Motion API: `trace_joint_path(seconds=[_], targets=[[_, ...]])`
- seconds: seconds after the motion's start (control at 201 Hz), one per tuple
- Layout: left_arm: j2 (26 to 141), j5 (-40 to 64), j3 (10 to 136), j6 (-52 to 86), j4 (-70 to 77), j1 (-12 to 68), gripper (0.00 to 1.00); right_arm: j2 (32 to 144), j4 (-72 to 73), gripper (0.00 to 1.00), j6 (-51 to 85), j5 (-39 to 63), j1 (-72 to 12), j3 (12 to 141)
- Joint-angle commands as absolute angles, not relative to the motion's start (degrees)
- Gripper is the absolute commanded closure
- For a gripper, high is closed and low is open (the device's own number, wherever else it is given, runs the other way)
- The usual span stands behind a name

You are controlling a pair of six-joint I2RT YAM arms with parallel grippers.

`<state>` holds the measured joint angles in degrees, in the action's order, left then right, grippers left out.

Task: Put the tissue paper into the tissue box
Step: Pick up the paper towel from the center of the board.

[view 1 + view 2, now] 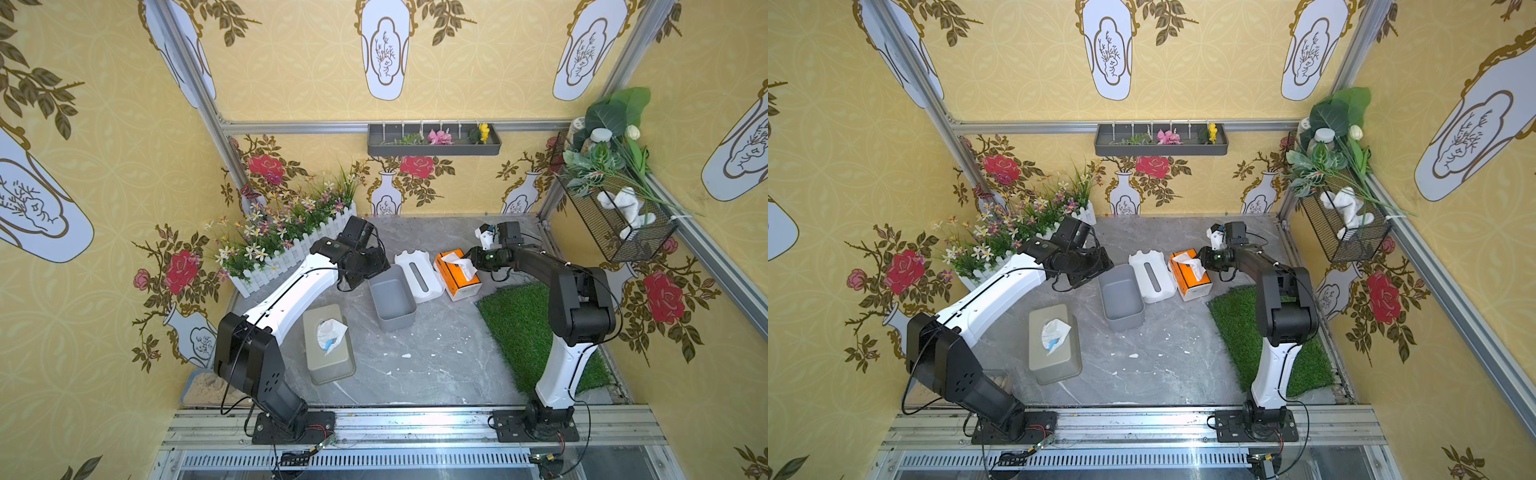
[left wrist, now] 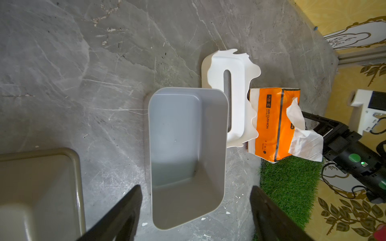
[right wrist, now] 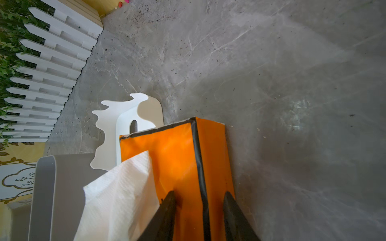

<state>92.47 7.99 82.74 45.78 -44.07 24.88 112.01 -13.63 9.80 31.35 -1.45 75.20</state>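
Barely begun. Yet to lift tissue pack (image 1: 449, 273), straddled at its end by right jaws (grip unclear), into empty tissue box (image 1: 390, 297) beneath wide-open left jaws.

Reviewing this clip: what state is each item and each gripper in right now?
Grey plastic tissue box: open, empty, upright on the table.
White wavy-edged lid: off, lying flat beside the grey box.
Orange tissue pack: on the table, one white tissue sheet sticking out.
Beige lidded tissue box: closed, a tissue poking from its slot.
Left gripper: open, over the grey box.
Right gripper: jaws straddling the orange pack's end; grip unclear.
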Motion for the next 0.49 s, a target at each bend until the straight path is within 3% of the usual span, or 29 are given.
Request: trace_joint_path(seconds=[0.0,0.065,0.229,0.338,0.488], targets=[[92.4,8.5,82.0,44.0,-42.7,24.7,0.17,111.5,-16.6,0.61,10.3,31.7,-1.5,74.3],[92.2,8.6,81.5,43.9,-42.4,24.7,0.17,110.8,-15.9,0.66,11.3,32.7,-1.6,72.8],[91.2,7.9,80.4,43.9,-42.0,24.6,0.17,108.7,-15.3,0.91,13.5,31.7,-2.3,70.1],[90.2,7.1,79.9,43.5,-42.2,24.5,0.17,105.0,-14.7,0.98,15.2,30.2,-2.5,68.3],[87.9,6.3,78.7,43.2,-42.2,23.6,0.17,99.9,-13.6,1.00,17.5,29.0,-2.2,66.3]])
